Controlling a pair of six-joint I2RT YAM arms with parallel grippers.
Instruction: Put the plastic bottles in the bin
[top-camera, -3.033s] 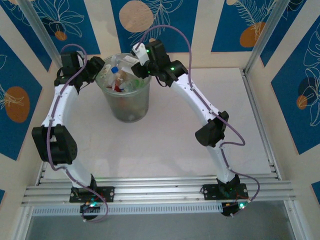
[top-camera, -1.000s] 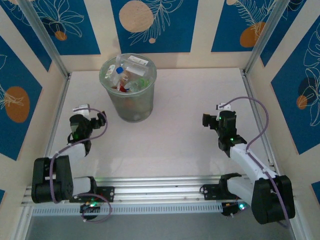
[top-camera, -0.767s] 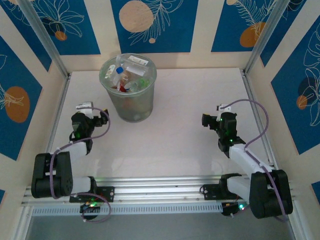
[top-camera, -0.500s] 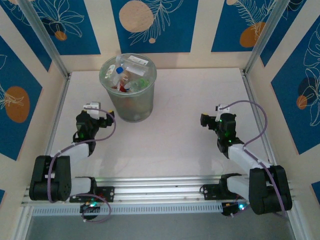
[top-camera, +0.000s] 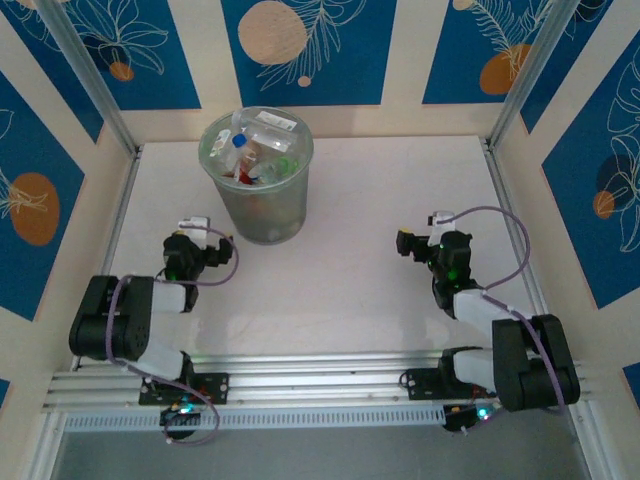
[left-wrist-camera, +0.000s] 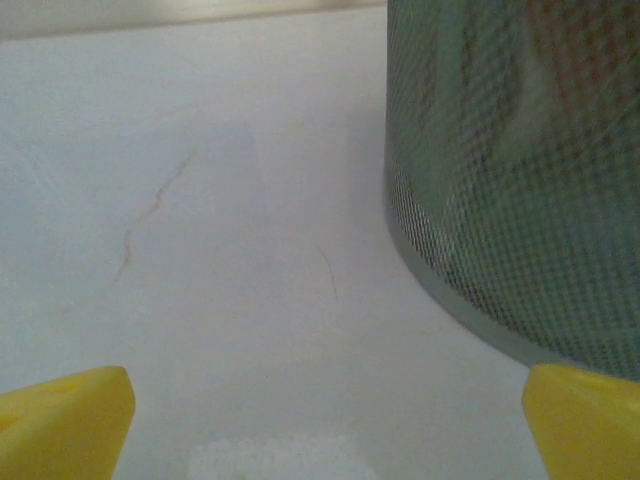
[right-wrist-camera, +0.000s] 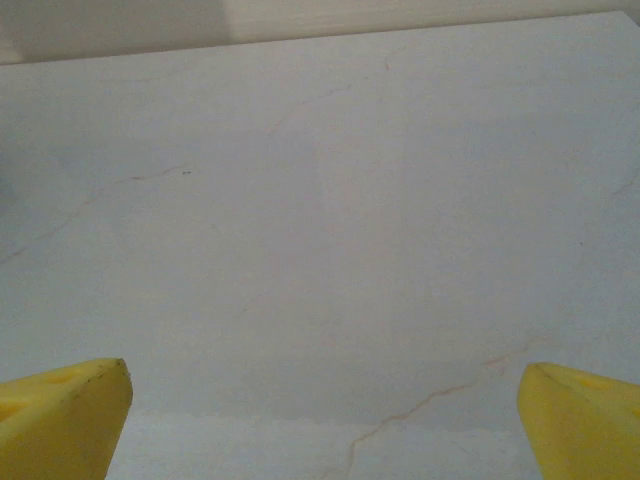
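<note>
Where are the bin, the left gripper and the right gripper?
bin (top-camera: 262, 205), top external view, on its front wall.
left gripper (left-wrist-camera: 327, 400), left wrist view, midway between its open yellow fingertips.
right gripper (right-wrist-camera: 325, 395), right wrist view, midway between its open yellow fingertips.

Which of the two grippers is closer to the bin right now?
The left gripper, right beside the lower wall of the bin; the right gripper sits far off across the table.
</note>
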